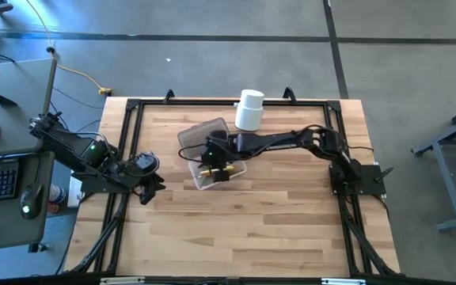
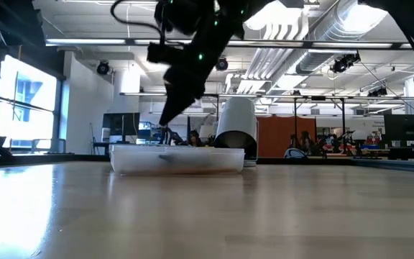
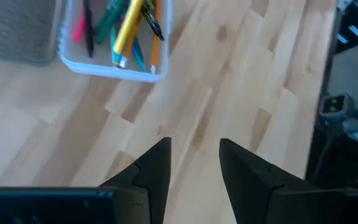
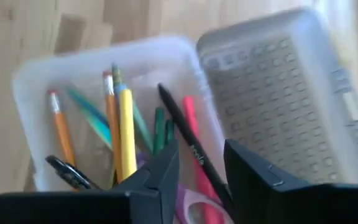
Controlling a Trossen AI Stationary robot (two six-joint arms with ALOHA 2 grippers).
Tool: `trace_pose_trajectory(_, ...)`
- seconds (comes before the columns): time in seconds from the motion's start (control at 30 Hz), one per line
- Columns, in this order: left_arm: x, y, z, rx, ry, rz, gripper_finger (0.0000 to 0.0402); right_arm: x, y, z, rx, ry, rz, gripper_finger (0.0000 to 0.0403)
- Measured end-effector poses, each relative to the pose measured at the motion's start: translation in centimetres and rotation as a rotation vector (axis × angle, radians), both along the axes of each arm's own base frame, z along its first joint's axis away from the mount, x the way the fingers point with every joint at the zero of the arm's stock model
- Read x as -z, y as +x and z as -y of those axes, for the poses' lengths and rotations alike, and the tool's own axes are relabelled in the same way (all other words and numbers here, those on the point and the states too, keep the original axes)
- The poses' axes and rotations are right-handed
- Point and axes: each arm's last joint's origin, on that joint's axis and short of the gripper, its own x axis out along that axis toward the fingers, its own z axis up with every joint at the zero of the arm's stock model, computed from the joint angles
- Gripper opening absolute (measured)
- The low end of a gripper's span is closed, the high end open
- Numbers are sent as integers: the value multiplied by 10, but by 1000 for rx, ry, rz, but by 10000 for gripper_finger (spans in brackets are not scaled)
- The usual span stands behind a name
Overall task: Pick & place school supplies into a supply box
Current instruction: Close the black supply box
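Lying seemingly under right pincer (image 4: 201, 163): pens (image 4: 127, 134)

I see table (image 1: 236, 226): pale wood planks, smooth, slight sheen in low view. Supply box (image 4: 36, 81): clear, cloudy plastic; its lid (image 4: 278, 81) greyish w/ dimpled grid texture. White container (image 1: 250, 109): smooth matt plastic by the look. Yellow marker (image 4: 127, 134) glossy. Both grippers' fingers (image 3: 157, 168) matt black, hard plastic or metal, can't tell.
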Motion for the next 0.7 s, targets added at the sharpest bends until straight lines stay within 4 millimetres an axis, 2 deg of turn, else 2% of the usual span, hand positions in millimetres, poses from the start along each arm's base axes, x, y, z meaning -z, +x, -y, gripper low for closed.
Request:
trace_pose_trajectory(0.17, -1, 1, -5, -126, 101, 65, 172, -31, -7, -23, -22, 37, 72, 116)
trace_pose_trajectory(0.27, -2, 3, -5, -192, 107, 94, 172, -41, -15, -43, -62, 93, 61, 102)
trace_pose_trajectory(0.4, -1, 8, -3, -200, 105, 101, 172, -42, -20, -80, -76, 180, 40, 60)
trace_pose_trajectory(0.53, 4, 14, -2, -227, 197, 79, 172, -35, -27, -113, -24, 244, -7, 9)
trace_pose_trajectory(0.7, 15, 29, -3, -318, 360, 50, 158, -31, -38, -141, -24, 224, -69, 10)
